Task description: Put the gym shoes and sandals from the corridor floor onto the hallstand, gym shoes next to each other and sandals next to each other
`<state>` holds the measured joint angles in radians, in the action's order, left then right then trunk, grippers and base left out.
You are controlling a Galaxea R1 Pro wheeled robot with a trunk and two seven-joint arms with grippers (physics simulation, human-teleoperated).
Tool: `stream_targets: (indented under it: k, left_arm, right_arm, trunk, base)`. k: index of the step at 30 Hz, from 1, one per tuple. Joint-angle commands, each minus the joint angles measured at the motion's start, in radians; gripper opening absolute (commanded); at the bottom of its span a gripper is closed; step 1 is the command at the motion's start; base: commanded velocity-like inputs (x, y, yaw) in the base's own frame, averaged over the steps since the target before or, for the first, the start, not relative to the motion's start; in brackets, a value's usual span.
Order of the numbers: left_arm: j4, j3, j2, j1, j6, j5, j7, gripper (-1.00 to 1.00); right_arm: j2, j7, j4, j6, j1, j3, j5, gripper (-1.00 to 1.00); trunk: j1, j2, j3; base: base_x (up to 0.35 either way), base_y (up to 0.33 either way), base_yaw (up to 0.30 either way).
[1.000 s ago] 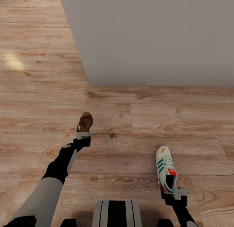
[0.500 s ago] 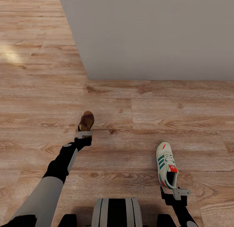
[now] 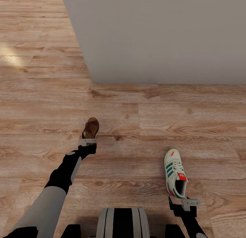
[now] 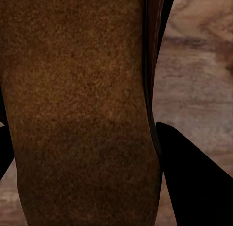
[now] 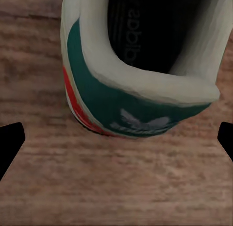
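Observation:
A brown sandal (image 3: 91,127) hangs just above the corridor floor (image 3: 136,152), with my left gripper (image 3: 89,137) shut on its heel end. In the left wrist view its tan footbed (image 4: 77,104) sits between the black fingers (image 4: 194,187). One gym shoe (image 3: 174,172), white with green stripes and a red-orange tongue, lies on the floor, toe pointing away from me. My right gripper (image 3: 181,198) stands open just behind its heel. In the right wrist view the teal heel (image 5: 136,109) is ahead of the spread fingertips (image 5: 9,143), not between them. The hallstand is out of view.
A plain grey wall (image 3: 160,36) fills the far right of the head view, its corner (image 3: 91,82) meeting the floor ahead. More plank floor runs on at the left of it. My base (image 3: 122,222) shows at the near edge.
Early in the second the camera moved: wall, floor and gym shoe slid slightly away from me. The shoe's heel now lies slightly further from my right gripper. The sandal stayed in my left gripper.

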<state>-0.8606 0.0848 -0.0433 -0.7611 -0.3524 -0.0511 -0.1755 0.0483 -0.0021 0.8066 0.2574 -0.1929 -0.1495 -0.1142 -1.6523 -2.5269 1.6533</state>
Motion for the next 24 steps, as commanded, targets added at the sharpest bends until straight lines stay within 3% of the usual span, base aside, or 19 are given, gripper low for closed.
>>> stream_targets:
  k: [1, 10, 24]
  left_arm:
    - [-0.002, 0.006, -0.001, 0.0, -0.005, -0.007, -0.01, -1.0]
    - [0.0, 0.006, -0.001, 0.0, -0.004, -0.007, -0.01, -1.0]
    - [0.0, 0.004, 0.0, 0.0, -0.004, -0.007, -0.01, -1.0]
  right_arm:
    - [0.0, 0.0, -0.002, 0.003, 0.0, -0.002, -0.01, 1.0]
    - [-0.001, -0.001, -0.007, 0.004, 0.0, -0.002, -0.01, 1.0]
    - [-0.001, 0.0, -0.007, 0.005, 0.0, -0.003, -0.01, 1.0]
  trunk:
    - [0.0, 0.0, 0.0]
    - [0.0, 0.0, 0.001]
    - [0.0, 0.0, 0.001]
  base:
    - [0.027, 0.0, 0.0]
    - [0.146, 0.0, 0.0]
    - [0.014, 0.0, 0.0]
